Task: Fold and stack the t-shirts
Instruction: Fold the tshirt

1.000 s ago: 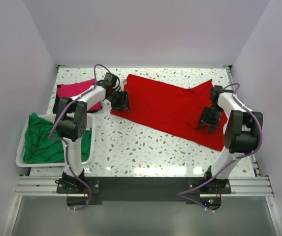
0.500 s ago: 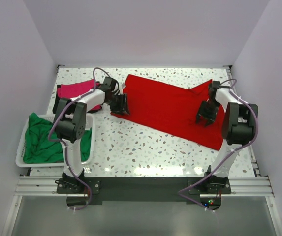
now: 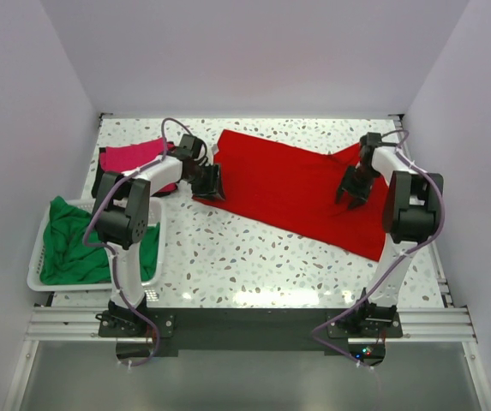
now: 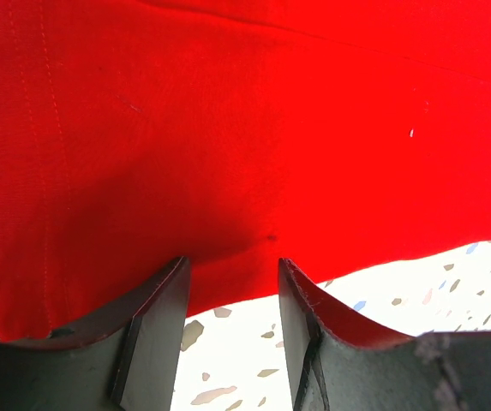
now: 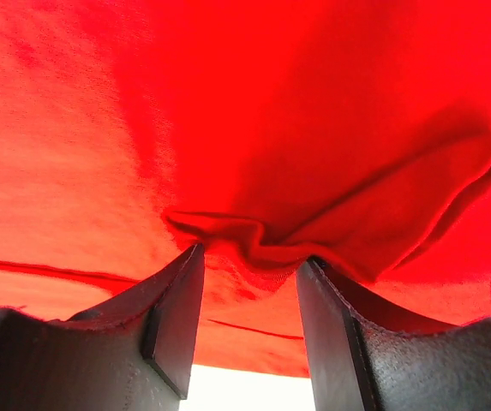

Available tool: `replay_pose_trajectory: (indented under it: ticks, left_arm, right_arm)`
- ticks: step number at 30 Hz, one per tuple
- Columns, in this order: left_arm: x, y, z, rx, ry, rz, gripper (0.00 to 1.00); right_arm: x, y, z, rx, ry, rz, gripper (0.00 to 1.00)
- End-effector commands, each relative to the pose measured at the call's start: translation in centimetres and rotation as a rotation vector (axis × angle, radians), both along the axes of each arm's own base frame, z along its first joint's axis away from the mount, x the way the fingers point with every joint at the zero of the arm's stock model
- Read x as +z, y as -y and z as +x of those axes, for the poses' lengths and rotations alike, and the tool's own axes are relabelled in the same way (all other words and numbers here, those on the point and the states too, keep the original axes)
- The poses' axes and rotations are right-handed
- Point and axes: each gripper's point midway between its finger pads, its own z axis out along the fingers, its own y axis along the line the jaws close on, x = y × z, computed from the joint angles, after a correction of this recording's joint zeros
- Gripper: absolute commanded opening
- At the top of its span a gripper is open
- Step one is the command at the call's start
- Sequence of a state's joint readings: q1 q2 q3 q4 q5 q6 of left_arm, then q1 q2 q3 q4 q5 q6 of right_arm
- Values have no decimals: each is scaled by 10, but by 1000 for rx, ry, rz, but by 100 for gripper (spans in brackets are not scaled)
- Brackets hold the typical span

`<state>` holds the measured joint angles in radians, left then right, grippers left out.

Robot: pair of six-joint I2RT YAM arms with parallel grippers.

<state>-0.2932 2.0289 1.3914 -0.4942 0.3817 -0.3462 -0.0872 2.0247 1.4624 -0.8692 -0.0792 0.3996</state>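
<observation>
The large red t-shirt (image 3: 292,184) lies spread across the table's middle and right. My left gripper (image 3: 213,182) is open at the shirt's left edge; its fingers (image 4: 155,330) straddle the red hem (image 4: 228,291) above bare speckled table. My right gripper (image 3: 350,190) is open over the shirt's right part, its jaws on either side of a raised wrinkle (image 5: 254,244) of red cloth. The magenta-pink t-shirt (image 3: 134,158) lies at the far left of the table. The green t-shirt (image 3: 74,244) sits in a white basket.
The white basket (image 3: 35,261) stands at the near left edge. White walls enclose the table on three sides. Bare speckled tabletop (image 3: 245,257) lies in front of the red shirt.
My right gripper has moved away from me along the red shirt's right side, from its near part to a fold further back. My left gripper has shifted only slightly.
</observation>
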Motion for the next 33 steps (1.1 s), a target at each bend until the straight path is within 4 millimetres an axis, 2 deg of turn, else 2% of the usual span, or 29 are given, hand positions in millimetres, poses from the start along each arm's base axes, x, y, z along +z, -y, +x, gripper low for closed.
replay_pose_trajectory:
  ticks: [1, 2, 6, 10, 14, 15, 16, 21, 33]
  left_arm:
    - [-14, -19, -8, 2, -28, 95, 51]
    - [-15, -19, -8, 1, -28, 98, 51]
    - [-15, -20, -8, 1, -30, 101, 51]
    - [-16, -19, -7, -1, -31, 100, 51]
    - [-16, -19, -7, -6, -33, 103, 51]
    - [-16, -19, -7, -6, -34, 102, 51]
    - [-17, -19, -7, -6, -35, 102, 51]
    - [-17, -19, -7, -15, -37, 105, 51]
    - [-18, -20, -8, -25, -42, 106, 51]
  right_arm:
    - [13, -11, 30, 6, 92, 34, 50]
    - [21, -15, 39, 3, 119, 43, 50]
    - [35, -16, 46, 2, 150, 37, 50]
    - [52, -22, 49, 23, 179, 11, 50]
    - [58, -29, 49, 39, 186, -9, 50]
    - [57, -29, 49, 41, 186, -9, 50]
    - [56, -42, 47, 70, 177, -6, 49]
    - [43, -49, 39, 92, 122, -40, 43]
    - [23, -31, 24, 64, 37, -146, 40]
